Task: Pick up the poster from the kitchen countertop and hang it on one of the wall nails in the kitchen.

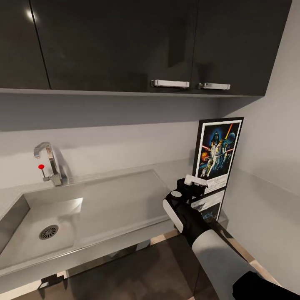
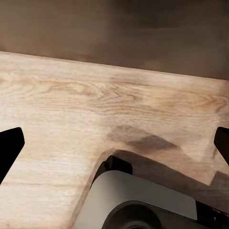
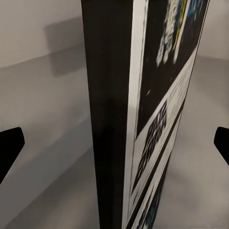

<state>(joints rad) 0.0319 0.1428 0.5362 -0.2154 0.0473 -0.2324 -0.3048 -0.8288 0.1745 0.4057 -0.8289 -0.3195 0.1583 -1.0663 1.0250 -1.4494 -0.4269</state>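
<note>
At the desk's far right corner: the Star Wars poster (image 1: 217,156) stood upright on the grey desk (image 1: 125,200) beside the sink (image 1: 46,225).
Right tool (image 1: 196,185): I held it wide, its fingers (image 3: 10,145) either side of the poster's edge (image 3: 109,119).
Left tool (image 2: 114,148): wide apart over the wooden floor (image 2: 71,105).

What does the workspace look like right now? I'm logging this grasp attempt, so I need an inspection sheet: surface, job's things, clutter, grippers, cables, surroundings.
Surface: grey countertop with a built-in sink and a drain.
Job's things: poster stands upright on the countertop in the corner, a printed panel below its main picture; in the right wrist view its edge sits between the fingertips. No wall nail seen.
Clutter: nothing seen.
Grippers: right gripper open at the poster's lower left edge, not closed on it; left gripper open over the wooden floor.
Cables: nothing seen.
Surroundings: faucet with a red knob, dark upper cabinets, grey walls.
</note>
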